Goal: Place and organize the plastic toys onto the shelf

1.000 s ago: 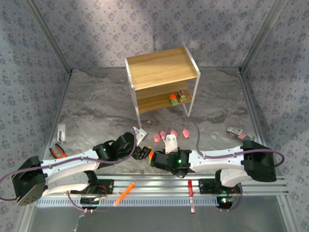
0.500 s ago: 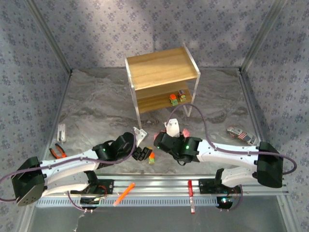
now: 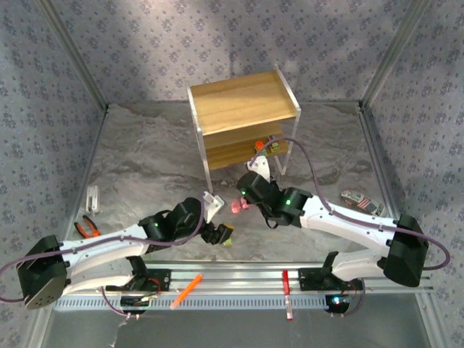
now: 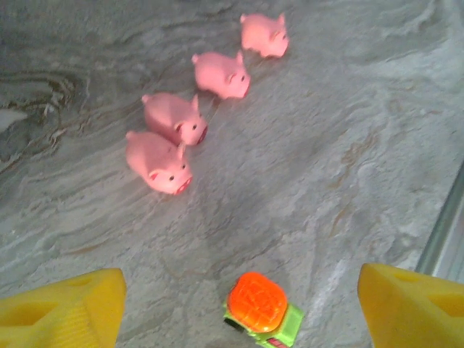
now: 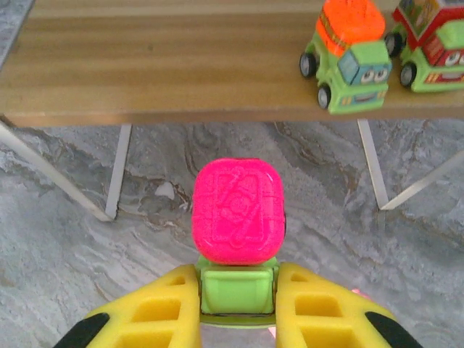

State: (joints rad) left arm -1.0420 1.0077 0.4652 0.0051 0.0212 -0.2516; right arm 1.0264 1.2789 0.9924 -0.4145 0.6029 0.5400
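magenta-top truck clamped in right claw, just near side of shelf lower board. orange-top truck and red-top truck sit on that board, right end. left claw fingers apart, straddling loose orange-top toy on tabletop. four pink pigs farther out.

Top camera looks down from the near edge. Close wrist cameras: left faces table, right faces shelf, both within top's view.
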